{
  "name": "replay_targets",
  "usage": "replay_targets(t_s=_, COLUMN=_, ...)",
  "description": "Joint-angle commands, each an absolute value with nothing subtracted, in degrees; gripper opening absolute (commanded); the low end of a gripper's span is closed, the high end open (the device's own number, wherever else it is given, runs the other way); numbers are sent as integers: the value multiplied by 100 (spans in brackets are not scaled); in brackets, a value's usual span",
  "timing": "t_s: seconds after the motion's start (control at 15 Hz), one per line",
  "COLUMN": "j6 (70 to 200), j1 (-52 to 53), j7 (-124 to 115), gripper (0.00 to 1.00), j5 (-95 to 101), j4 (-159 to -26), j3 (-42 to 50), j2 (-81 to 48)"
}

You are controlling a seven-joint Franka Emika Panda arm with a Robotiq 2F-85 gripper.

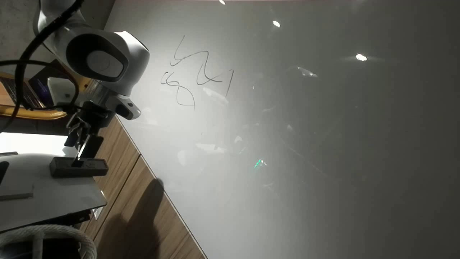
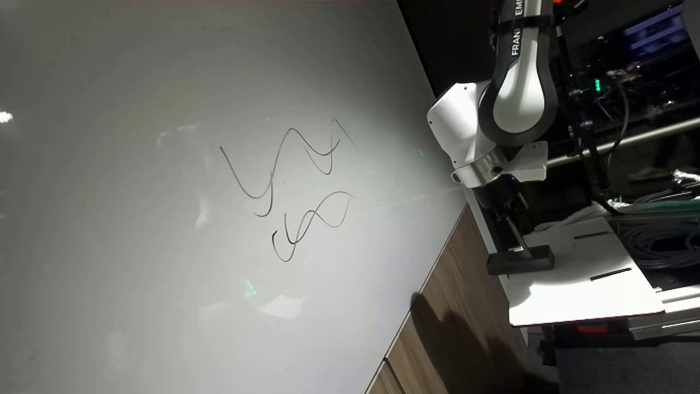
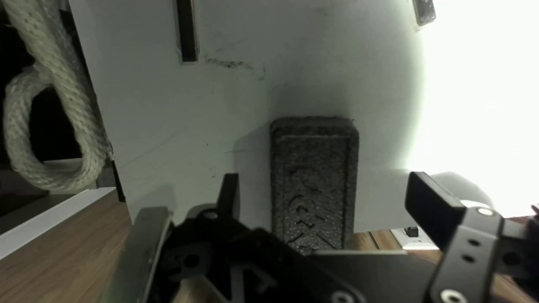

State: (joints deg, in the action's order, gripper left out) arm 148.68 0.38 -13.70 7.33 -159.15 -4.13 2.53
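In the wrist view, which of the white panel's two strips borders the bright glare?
The greyish strip at the picture's right; the near-black strip at left lies well away, in dimmer light.

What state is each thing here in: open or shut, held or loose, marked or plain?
Grey block: lying flat, ungripped, one end past the edge of the white panel.
Jaws: open, astride the grey block, with gaps on both sides in the wrist view.
White panel: partly washed out by glare.
Glossy white surface: marked with dark scribbles.
Rope: bent into a loop.
Robot arm: bent.
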Motion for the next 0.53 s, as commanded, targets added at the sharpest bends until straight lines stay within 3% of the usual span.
replay_targets(t_s=0.0, j6=15148, j1=16, j7=-1215, gripper=100, j5=777, j4=-15912, j3=-273, j2=104)
replay_targets(t_s=0.47, j6=15375, j1=53, j7=-1112, gripper=100, j5=760, j4=-15910, j3=-214, j2=-119)
